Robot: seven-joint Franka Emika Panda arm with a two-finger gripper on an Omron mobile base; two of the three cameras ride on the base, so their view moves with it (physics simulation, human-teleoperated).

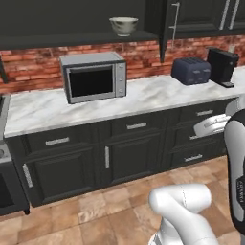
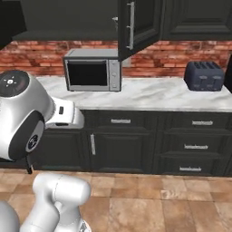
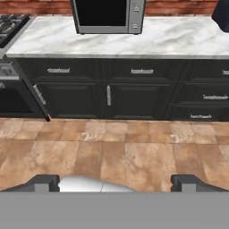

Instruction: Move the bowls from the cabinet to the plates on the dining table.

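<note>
Open dark cabinet (image 1: pixel 72 19) shelf holds one bowl (image 1: pixel 123 25).

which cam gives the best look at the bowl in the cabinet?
Left base view. The bowl sits whole and unblocked on the open cabinet shelf, above the microwave. In the right base view the open cabinet door covers it, leaving at most a pale sliver at the door's edge. The hand view looks lower, at counter and floor.
</note>
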